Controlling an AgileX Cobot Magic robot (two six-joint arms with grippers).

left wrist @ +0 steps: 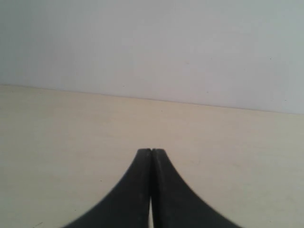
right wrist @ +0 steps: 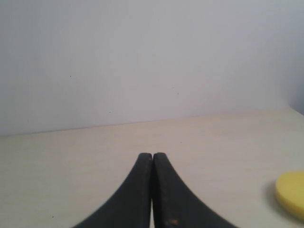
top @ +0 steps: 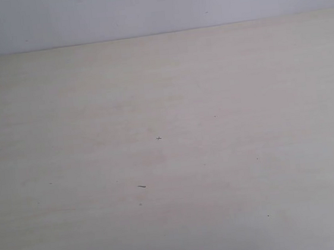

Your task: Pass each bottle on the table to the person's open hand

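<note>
No bottle shows in any view, and no hand is in sight. The pale beige wood-grain table (top: 171, 160) fills the exterior view, bare but for a few tiny dark specks (top: 159, 138); neither arm appears there. In the left wrist view my left gripper (left wrist: 151, 151) hangs over the table (left wrist: 71, 133) with its black fingers pressed together and nothing between them. My right gripper (right wrist: 152, 155) in the right wrist view is shut the same way, empty, above the table (right wrist: 71, 161).
A flat yellow round object (right wrist: 291, 194) lies on the table at the edge of the right wrist view. A plain pale wall (top: 143, 8) rises behind the table's far edge.
</note>
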